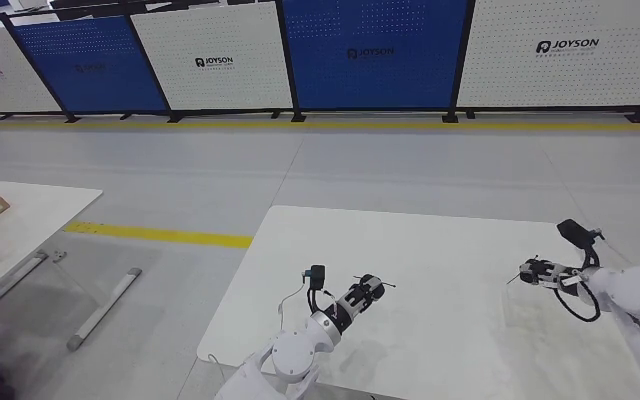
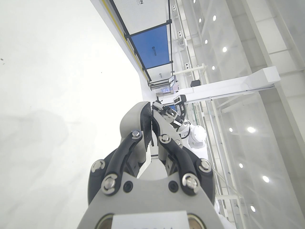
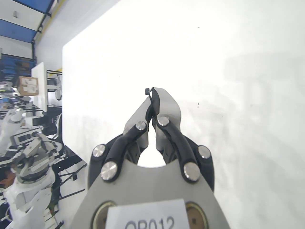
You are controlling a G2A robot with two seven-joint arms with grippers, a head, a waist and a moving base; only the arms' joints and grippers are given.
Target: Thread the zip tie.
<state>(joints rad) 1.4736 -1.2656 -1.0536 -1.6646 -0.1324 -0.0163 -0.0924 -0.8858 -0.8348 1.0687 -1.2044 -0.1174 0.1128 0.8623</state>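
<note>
**Item 1. Left gripper** [image 2: 150, 107]: fingers pressed together, pinching the zip tie [image 1: 388, 285]. The tie is a thin black strip lying across the tips, with a short length free on each side.

**Item 2. Right gripper** [image 3: 152, 92]: well apart from the left one and facing it across the table. Its fingers are closed on another thin black zip tie that sticks out on both sides of the tips. The small block at one end is probably its head, but it is too small to tell for certain.

**Item 3. Table** [image 1: 440, 240]: white, lying under both grippers.

**Item 4. Panels** [image 1: 375, 55]: blue and white, standing well beyond the table's far edge.

**Hazards, as judged from here:**
- Missed entry: the free tip is short and thin, and the other tie's head offers a tiny opening. A small angle error when the grippers meet would send the tip past the slot.
- Buckling: the strip would probably bend if pushed against the head's face instead of into the slot.
- Slip: both holds sit at the very fingertips, so a sideways push could twist either part or drop it onto the table.
- Blocked slot: the right fingers may cover the opening.
</note>
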